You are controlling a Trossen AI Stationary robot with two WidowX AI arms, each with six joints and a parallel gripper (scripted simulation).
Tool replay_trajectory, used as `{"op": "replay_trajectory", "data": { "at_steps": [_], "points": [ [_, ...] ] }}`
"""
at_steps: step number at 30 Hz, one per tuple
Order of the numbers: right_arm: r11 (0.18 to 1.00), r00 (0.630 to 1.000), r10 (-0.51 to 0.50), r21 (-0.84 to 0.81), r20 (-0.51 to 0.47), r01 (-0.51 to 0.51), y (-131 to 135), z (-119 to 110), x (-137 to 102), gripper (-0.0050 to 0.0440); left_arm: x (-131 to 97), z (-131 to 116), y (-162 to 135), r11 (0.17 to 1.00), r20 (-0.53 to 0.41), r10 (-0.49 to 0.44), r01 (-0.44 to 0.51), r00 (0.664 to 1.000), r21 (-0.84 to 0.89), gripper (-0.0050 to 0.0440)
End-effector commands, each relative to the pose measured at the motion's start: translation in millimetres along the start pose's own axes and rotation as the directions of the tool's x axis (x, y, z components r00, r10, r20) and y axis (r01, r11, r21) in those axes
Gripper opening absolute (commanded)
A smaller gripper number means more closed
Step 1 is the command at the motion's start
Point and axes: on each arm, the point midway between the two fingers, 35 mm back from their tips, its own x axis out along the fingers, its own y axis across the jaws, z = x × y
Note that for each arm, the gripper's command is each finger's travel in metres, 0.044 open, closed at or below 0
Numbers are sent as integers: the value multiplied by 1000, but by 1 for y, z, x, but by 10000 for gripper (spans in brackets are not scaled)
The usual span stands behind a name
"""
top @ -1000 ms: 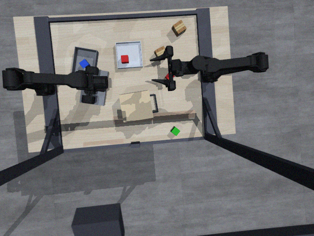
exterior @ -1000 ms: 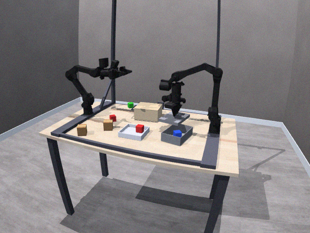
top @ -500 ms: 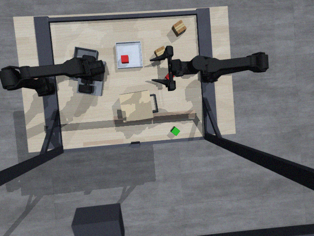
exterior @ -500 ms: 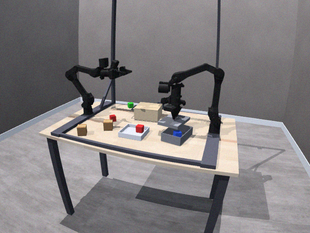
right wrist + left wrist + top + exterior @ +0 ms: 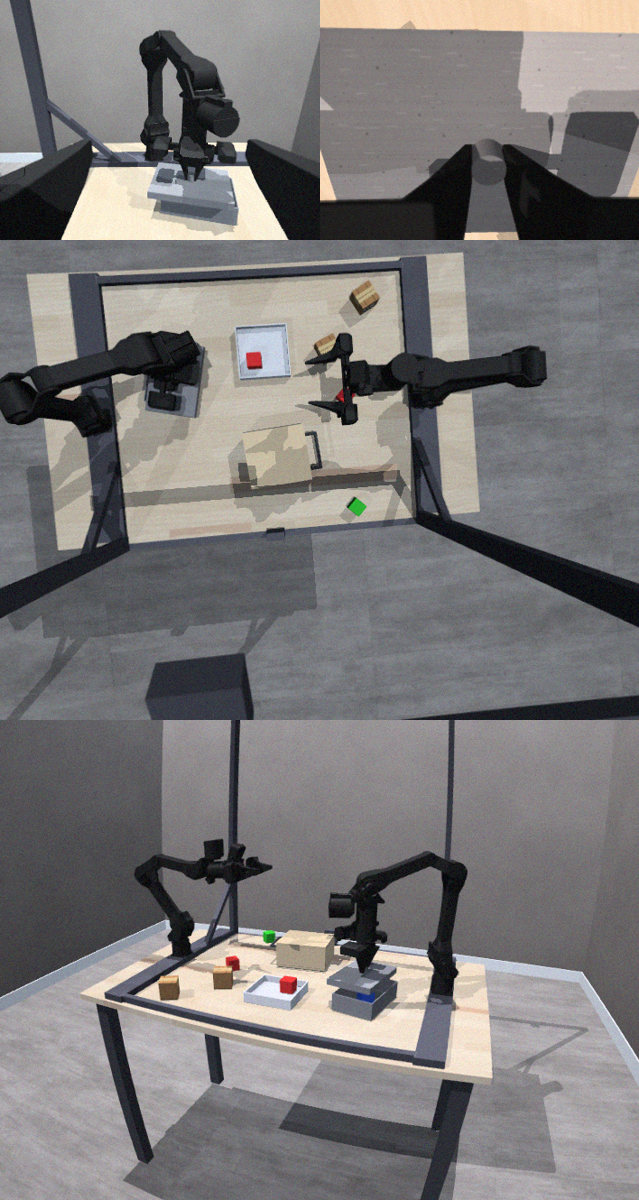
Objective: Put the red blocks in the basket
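Two pincers, listed with 12 o'clock at the top of the overhead view. Left gripper [image 5: 166,387] [image 5: 363,970] [image 5: 488,146] [image 5: 192,178]: pointing down, pinching the round knob [image 5: 488,169] [image 5: 191,178] of the lid. Right gripper [image 5: 308,383] [image 5: 262,868] [image 5: 169,143]: spread, nothing held, raised above the table, fingers toward 9 o'clock.

Grey lid [image 5: 188,394] [image 5: 361,976] [image 5: 433,81] [image 5: 212,189]: one, above the metal box [image 5: 351,1006] [image 5: 194,210], a gap showing between them; not seated. Blue block [image 5: 365,996]: one, inside the box, seen through the gap.

White basket [image 5: 264,377] [image 5: 265,998]: one, between 2 and 3 o'clock from the lid. Contents: a red block [image 5: 254,360] [image 5: 288,984], toward 7 o'clock inside.

Around the basket:
- Wood-patterned block [image 5: 365,297] [image 5: 169,987], 2 o'clock.
- Second wood-patterned block [image 5: 325,345] [image 5: 222,977], 3 o'clock.
- Loose red block [image 5: 343,395] [image 5: 232,963], 4 o'clock, on the table, partly covered by the right gripper in the overhead view.
- Green block [image 5: 356,506] [image 5: 269,936], 5 o'clock, beyond the cabinet.
- Light wooden cabinet [image 5: 281,454] [image 5: 304,951], 6 o'clock, its dark handle [image 5: 317,450] on the 3 o'clock side.
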Motion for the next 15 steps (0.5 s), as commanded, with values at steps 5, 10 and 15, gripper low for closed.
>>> {"op": "replay_trajectory", "data": {
  "at_steps": [5, 10, 15],
  "points": [
    [1000, 999, 3, -9, 48, -2, 1, 19, -2, 400, -9, -19, 22, 1000, 37, 14, -14, 999, 7, -50],
    [1000, 999, 3, -9, 48, -2, 1, 19, -2, 400, -11, -21, 26, 1000, 44, 22, -22, 999, 9, -50],
    [1000, 999, 3, -9, 48, -2, 1, 19, -2, 400, -1, -19, 22, 1000, 33, 22, -22, 999, 6, -50]
  ]
}}
